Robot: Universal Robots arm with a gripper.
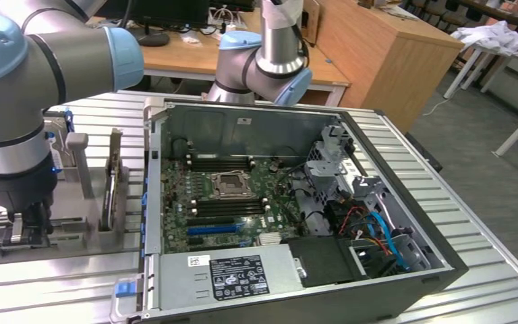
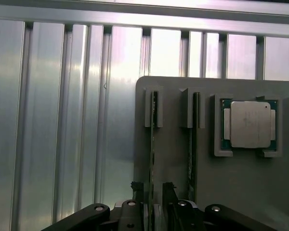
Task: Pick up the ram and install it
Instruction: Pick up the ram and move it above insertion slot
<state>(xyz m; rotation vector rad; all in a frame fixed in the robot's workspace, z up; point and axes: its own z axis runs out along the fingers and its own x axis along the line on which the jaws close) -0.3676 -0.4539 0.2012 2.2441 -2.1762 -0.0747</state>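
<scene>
The black two-fingered tool (image 2: 153, 191) is down low over a flat grey plastic holder (image 2: 173, 144) that sits on the ribbed aluminium worktop (image 2: 62, 120). Its fingers stand apart on either side of the ram (image 2: 154, 130), a long thin green circuit-board stick standing on edge in a slot of the holder. A little gap shows on each side, so the tool is open and has hold of nothing. A second green stick (image 2: 195, 144) stands on edge in the neighbouring slot, just beside the first and close to one finger. Beyond it, a square silver processor chip (image 2: 250, 124) lies flat in its own corner brackets.

In the exterior view the grey and pale blue robot arm (image 1: 34, 81) fills the upper left of the frame, reaching down to the lower left. The open grey computer case (image 1: 241, 128) lies in the middle of the frame, well apart from the tool, with its green motherboard (image 1: 241, 202) facing up. A silver power supply with a black label (image 1: 232, 273) sits at the case's near edge. A second pale blue arm (image 1: 268, 61) stands behind the case at top centre, and a wooden desk (image 1: 376, 54) is in the upper right.
</scene>
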